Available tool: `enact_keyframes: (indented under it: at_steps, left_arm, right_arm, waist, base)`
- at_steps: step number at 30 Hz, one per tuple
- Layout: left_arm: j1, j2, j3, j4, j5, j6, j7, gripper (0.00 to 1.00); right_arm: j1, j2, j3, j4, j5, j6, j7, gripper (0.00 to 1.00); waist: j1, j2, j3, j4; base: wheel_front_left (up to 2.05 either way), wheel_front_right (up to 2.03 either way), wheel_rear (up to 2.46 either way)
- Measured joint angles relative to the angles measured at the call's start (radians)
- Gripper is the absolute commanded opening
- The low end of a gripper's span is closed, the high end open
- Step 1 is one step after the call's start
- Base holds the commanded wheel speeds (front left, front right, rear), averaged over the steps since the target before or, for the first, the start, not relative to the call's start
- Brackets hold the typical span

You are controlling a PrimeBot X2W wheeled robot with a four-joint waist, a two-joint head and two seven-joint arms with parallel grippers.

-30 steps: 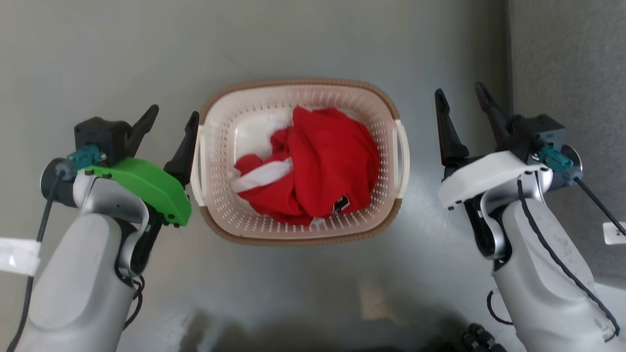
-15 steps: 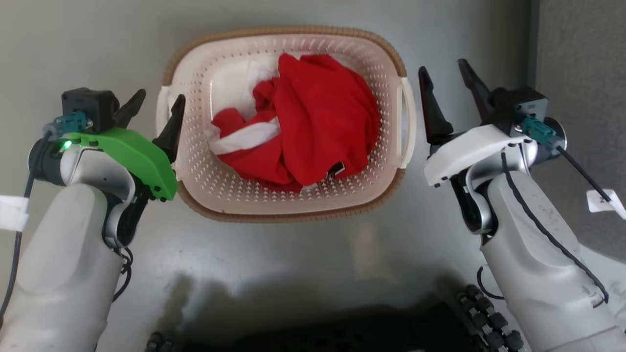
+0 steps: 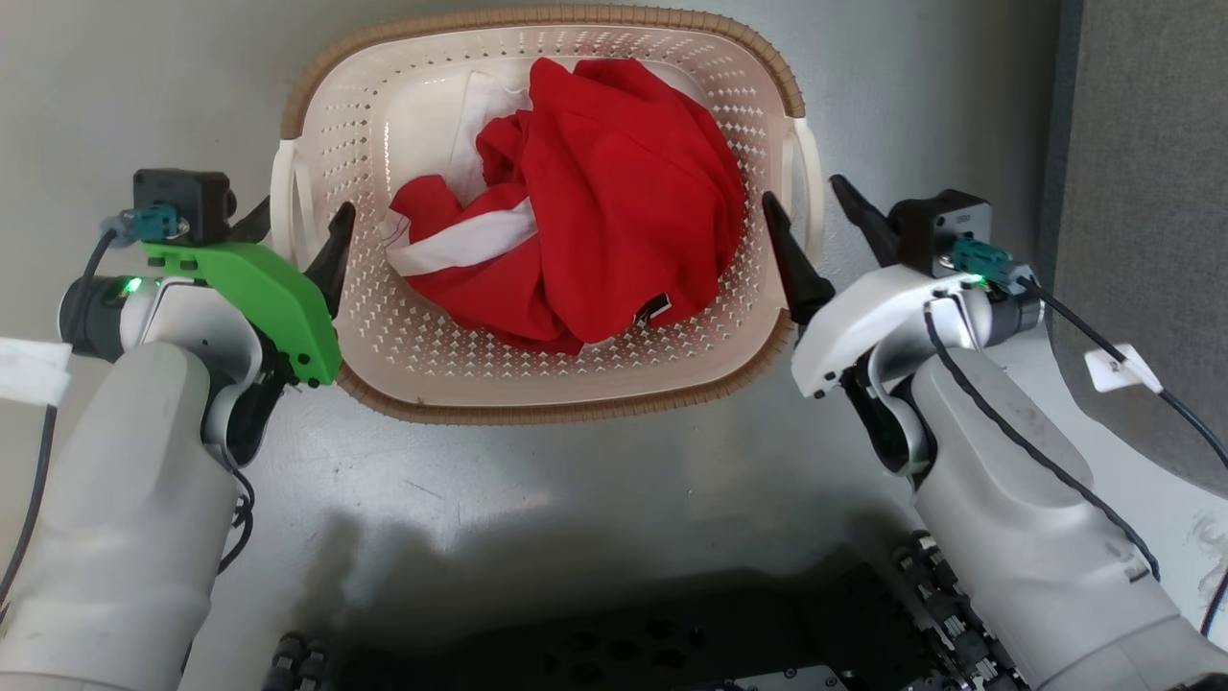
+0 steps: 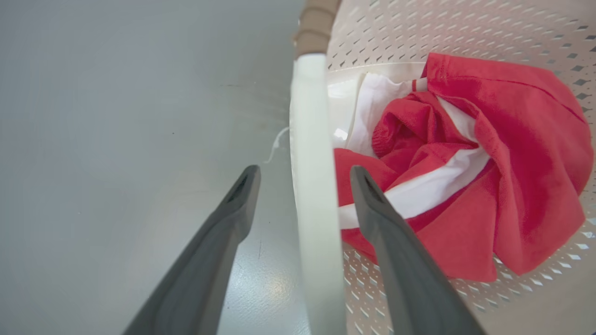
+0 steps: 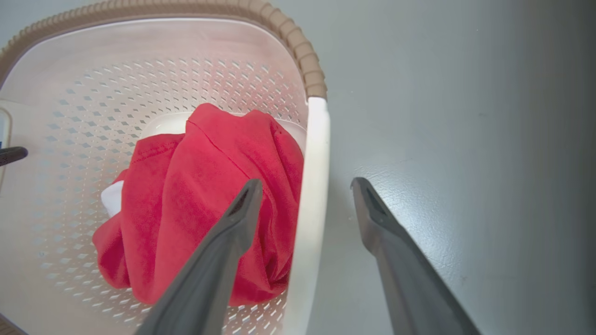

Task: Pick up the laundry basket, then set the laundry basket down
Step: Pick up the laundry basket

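On the grey floor sat the laundry basket, right in front of the robot and between its two arms. A red cloth with a white stripe lay bunched up inside it.

Half a second before, the basket looked smaller and sat lower in the head view. The whole picture had shifted, so the camera had moved closer. More of the robot's dark base showed at the bottom. Back then, both fingers of the right gripper were outside the basket, just beside its right handle. Now one finger was inside the basket and the other was outside, with the handle between them.

The left gripper stood the same way over the left handle. In the left wrist view, the white handle ran up between the two spread fingers of the left gripper, with a gap on each side. In the right wrist view, the other handle also ran between the right gripper's spread fingers. Both grippers were wide apart and held nothing.

A grey wall stood at the right.
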Motion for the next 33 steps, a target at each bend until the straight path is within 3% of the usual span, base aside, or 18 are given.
enact_keyframes:
  at_steps: [4, 5, 6, 23, 33]
  left_arm:
    - [-0.024, -0.013, -0.005, 0.043, -0.029, -0.001, 0.007, 1.00]
    - [-0.030, -0.017, -0.006, 0.053, -0.036, -0.001, 0.012, 0.50]
    - [-0.036, -0.023, -0.006, 0.065, -0.045, -0.001, 0.013, 0.00]
    - [-0.088, -0.061, -0.045, 0.179, -0.120, -0.005, 0.021, 0.00]
    - [-0.082, -0.084, -0.101, 0.275, -0.208, -0.004, 0.075, 0.00]
  right_arm:
    - [-0.025, 0.000, 0.028, 0.027, 0.032, 0.000, 0.009, 1.00]
    - [-0.033, 0.000, 0.033, 0.031, 0.040, 0.000, 0.010, 0.41]
    - [-0.041, 0.000, 0.036, 0.036, 0.047, 0.000, 0.012, 0.00]
    - [-0.103, 0.001, 0.069, 0.159, 0.117, -0.001, 0.026, 0.00]
    - [-0.136, 0.000, 0.093, 0.285, 0.178, 0.044, 0.082, 0.00]
  waist:
    - [0.0000, 0.0000, 0.004, 0.002]
    - [0.0000, 0.0000, 0.004, 0.002]
    - [-0.0001, 0.0000, 0.005, 0.003]
    - [-0.0001, 0.0000, -0.016, 0.013]
    - [-0.0001, 0.0000, -0.084, 0.022]
  base:
    - [0.00, 0.00, 0.00]
    - [0.00, 0.00, 0.00]
    - [0.00, 0.00, 0.00]
    - [0.00, 0.00, 0.00]
    - [0.00, 0.00, 0.00]
